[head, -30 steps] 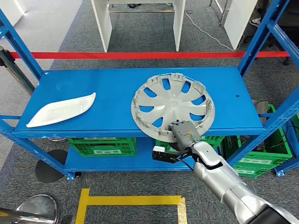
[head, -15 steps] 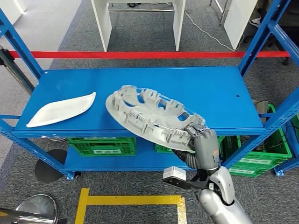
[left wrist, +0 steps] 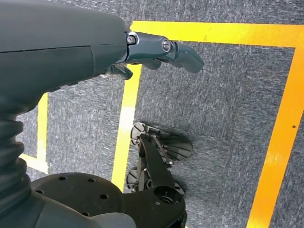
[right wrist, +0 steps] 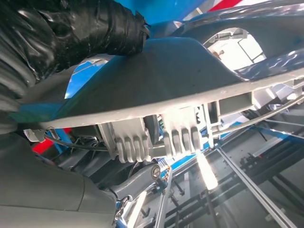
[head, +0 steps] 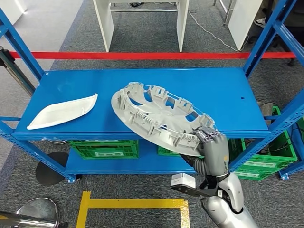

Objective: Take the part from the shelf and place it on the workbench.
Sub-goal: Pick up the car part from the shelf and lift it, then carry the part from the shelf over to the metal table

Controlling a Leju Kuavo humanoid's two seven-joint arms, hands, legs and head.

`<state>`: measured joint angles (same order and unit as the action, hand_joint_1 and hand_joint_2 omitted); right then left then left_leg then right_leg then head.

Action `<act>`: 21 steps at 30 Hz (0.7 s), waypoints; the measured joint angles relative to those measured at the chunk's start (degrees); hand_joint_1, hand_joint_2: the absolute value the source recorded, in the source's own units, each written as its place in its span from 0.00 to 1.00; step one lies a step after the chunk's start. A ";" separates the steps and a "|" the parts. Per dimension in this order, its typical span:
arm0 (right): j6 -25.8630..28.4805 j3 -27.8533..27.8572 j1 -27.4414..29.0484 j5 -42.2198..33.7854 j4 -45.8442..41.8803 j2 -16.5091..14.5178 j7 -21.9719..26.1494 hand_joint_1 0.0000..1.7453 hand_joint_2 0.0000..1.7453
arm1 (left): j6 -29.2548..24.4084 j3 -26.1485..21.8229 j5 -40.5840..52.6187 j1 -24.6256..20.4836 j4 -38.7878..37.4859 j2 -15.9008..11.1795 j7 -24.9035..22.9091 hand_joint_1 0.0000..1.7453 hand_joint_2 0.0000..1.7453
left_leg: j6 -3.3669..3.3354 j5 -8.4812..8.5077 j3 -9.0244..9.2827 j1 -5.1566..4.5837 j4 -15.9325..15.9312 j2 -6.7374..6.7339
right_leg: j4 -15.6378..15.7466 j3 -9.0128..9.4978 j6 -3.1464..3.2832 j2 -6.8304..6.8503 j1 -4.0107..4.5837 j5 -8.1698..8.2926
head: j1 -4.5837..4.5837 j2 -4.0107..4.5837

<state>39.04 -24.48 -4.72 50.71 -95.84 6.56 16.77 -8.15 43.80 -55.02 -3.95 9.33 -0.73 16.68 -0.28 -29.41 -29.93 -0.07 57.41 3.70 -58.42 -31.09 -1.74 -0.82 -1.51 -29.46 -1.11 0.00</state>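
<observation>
Right robot hand (head: 214, 151) clamped on rim of hubcap (head: 157, 118), tilted up over blue shelf (head: 222, 95). Left robot hand (left wrist: 157, 50) hanging, fingers loose, holding nothing. White trim piece (head: 62, 111) lying further left. No readable writing anywhere.

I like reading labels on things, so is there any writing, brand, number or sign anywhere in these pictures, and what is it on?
No text can be read in any view.
Hubcap, held by the right hand: no lettering shows on it.
White panel on the shelf: no print shows.
Green crates: white labels show, too small to read.
Red line and yellow lines on the floor: plain tape, no words.
</observation>
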 joint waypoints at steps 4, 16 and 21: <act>0.00 1.33 0.63 -3.77 -2.02 0.00 1.61 1.00 1.00 | -0.14 0.00 0.10 0.03 0.00 0.01 0.05 0.00 1.00 | 0.00 0.00 -0.01 0.00 0.00 0.00 | 0.00 0.00 0.00 0.02 0.00 0.00 | 0.00 0.00; 0.16 7.49 6.08 -15.85 -12.92 0.31 7.75 1.00 1.00 | 0.27 -0.07 0.52 0.34 0.00 0.16 5.31 0.00 1.00 | -0.01 -0.01 -0.02 -0.01 0.00 0.00 | 0.00 -0.02 0.00 0.00 -0.01 0.00 | 0.01 0.00; 0.20 8.65 7.24 -16.19 -15.13 0.69 7.98 1.00 1.00 | 0.64 -0.11 0.53 0.36 0.00 0.16 5.49 0.00 0.75 | -0.01 -0.01 -0.01 -0.01 0.00 0.00 | 0.01 -0.01 0.00 0.01 -0.01 0.00 | 0.00 0.00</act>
<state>39.23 -15.83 2.52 34.51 -110.97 7.25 24.75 -7.51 43.69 -54.49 -3.59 9.33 -0.57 22.17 -0.29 -29.42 -29.94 -0.08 57.41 3.70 -58.41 -31.10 -1.74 -0.81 -1.52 -29.46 -1.11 0.00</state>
